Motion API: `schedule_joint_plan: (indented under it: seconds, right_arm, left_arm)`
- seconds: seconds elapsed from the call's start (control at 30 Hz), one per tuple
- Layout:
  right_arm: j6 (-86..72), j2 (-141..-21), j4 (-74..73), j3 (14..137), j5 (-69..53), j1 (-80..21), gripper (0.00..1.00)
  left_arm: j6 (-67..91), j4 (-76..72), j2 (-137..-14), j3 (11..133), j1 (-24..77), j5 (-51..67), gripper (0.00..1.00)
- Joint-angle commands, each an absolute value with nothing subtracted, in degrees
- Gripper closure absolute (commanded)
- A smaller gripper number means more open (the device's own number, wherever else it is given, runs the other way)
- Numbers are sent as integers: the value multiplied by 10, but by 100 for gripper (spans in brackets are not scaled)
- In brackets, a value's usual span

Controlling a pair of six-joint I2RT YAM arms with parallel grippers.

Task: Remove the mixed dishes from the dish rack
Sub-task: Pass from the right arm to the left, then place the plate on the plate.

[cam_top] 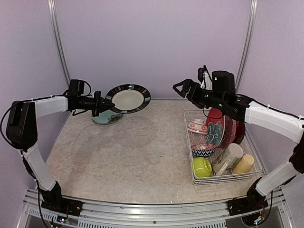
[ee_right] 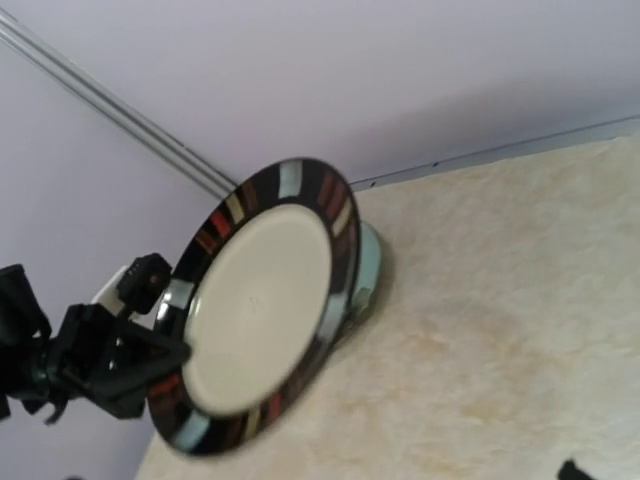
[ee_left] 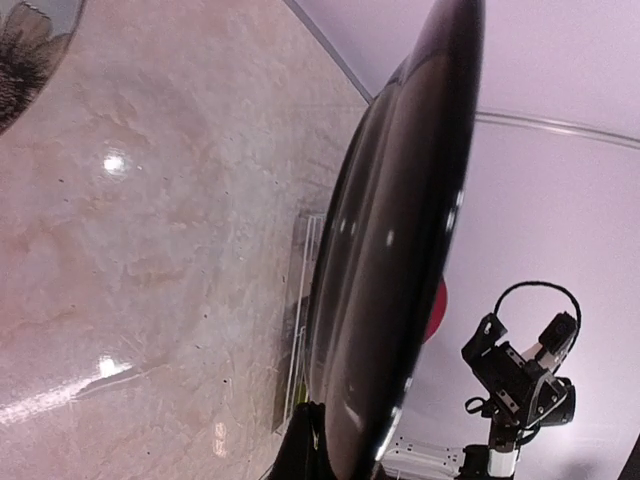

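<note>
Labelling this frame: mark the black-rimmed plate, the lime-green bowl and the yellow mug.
black-rimmed plate [cam_top: 127, 99]: top external view, its cream centre.
lime-green bowl [cam_top: 201, 166]: top external view, its rounded green side.
yellow mug [cam_top: 243, 164]: top external view, middle of its wall.

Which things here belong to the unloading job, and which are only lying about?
Job: black-rimmed plate in left tool; teal plate on table; dish rack; red plates; patterned bowl; chevron bowl; green bowl; cream mug; yellow mug.
Not the job: table, metal rail.
</note>
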State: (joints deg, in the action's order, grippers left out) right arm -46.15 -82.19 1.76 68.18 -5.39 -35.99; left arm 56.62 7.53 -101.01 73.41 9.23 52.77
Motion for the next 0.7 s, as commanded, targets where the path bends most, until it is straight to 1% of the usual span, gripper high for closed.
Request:
schedule_joint_plan:
  seconds: [0.0, 0.13, 0.23, 0.37, 0.57, 0.67]
  right_arm:
    - [-412, -771, -36, 666, -6, -356, 0]
    - [-383, -739, -73, 665, 26, -355, 0]
    - [-370, -710, -85, 647, 48, -354, 0]
    - [-356, -687, -85, 635, 55, -352, 0]
    - [-344, -665, -92, 628, 56, -352, 0]
    - [-338, -653, -96, 622, 66, -352, 1]
  left_arm:
    - [522, 89, -1027, 776, 36, 528, 100]
    - [498, 122, -1064, 805, -18, 526, 100]
    - [490, 132, -1095, 829, -40, 545, 100]
    - [471, 151, -1145, 862, -44, 548, 100]
    - [432, 185, -1173, 882, -51, 482, 100]
    - [423, 198, -1199, 904, -53, 480, 100]
